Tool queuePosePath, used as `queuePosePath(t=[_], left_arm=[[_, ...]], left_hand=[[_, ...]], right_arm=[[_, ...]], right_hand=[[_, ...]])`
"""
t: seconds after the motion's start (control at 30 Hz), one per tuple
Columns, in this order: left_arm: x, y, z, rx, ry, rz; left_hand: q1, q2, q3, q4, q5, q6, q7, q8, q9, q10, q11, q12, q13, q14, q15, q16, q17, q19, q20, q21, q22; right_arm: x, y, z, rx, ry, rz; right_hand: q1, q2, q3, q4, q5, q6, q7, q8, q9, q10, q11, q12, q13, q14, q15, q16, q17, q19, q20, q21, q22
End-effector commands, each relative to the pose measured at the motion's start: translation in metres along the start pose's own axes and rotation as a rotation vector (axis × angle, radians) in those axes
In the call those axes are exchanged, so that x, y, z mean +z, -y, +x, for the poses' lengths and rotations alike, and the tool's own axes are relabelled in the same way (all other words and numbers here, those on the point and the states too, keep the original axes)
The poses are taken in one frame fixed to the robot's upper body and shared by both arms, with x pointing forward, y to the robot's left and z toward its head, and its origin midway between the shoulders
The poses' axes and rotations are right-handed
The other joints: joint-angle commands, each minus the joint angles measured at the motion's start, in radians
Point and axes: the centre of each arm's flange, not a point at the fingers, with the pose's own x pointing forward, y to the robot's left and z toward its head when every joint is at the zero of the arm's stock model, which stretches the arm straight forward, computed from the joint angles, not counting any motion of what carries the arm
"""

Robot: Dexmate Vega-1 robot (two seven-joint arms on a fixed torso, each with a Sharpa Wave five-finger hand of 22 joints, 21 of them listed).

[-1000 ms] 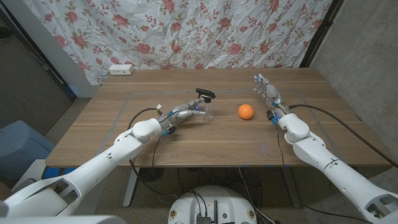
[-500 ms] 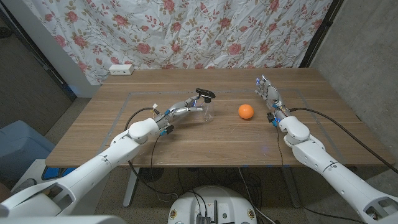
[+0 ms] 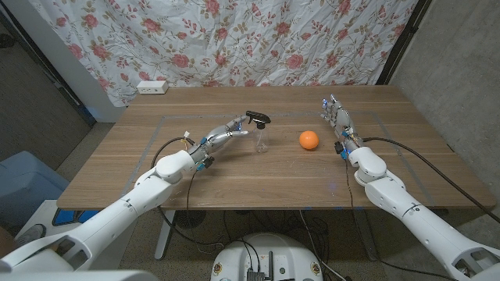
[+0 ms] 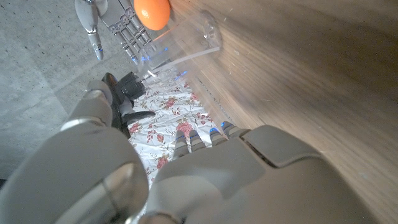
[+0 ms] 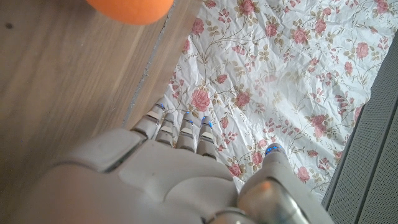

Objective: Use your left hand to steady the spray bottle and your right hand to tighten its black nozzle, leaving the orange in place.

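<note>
Since a second ago the left hand (image 3: 224, 134) has drawn back from the spray bottle (image 3: 260, 137), fingers released and apart, just short of its side. The bottle stands upright beside the orange (image 3: 308, 140), black nozzle (image 3: 257, 119) on, its clear body apparently empty. The right hand (image 3: 337, 115) waits beyond the orange with fingers spread, grasping nothing.

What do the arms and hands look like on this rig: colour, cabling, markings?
Both arms are glossy white rounded shells. The left hand and right hand are silver-grey metal with segmented fingers and small blue accents. A black cable loops off each forearm, and small coloured connectors sit at each wrist. No readable markings.
</note>
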Motion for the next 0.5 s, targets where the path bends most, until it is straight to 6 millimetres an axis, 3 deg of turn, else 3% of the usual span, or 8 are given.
queuePosePath(t=[0.03,0.5], left_arm=[[-0.005,-0.016,-0.008,0.054,0.045,-0.051],[-0.013,-0.019,-0.006,0.144,0.109,-0.146]], left_hand=[[-0.013,0.0,-0.002,0.005,-0.004,0.01,-0.002,0.004,0.0,0.005,0.0,0.004,0.001,-0.071,-0.001,0.008,0.003,-0.074,-0.009,0.007,0.0],[-0.054,0.02,-0.008,0.021,-0.008,0.03,-0.002,0.007,-0.001,0.021,0.004,0.01,0.001,-0.055,-0.01,0.01,0.003,-0.056,-0.004,0.01,0.001]], right_arm=[[-0.002,-0.003,0.001,-0.015,-0.009,0.013],[-0.004,-0.006,0.016,-0.001,0.006,0.043]], right_hand=[[-0.005,-0.001,-0.001,0.007,0.005,0.0,0.008,0.007,0.0,0.003,0.004,0.007,0.003,0.005,0.004,0.006,0.002,0.004,-0.004,0.002,0.003],[-0.021,0.007,-0.001,0.017,0.008,-0.001,0.006,0.008,0.0,-0.005,0.003,0.005,0.003,0.005,-0.001,0.007,0.003,0.003,-0.006,0.003,0.003]])
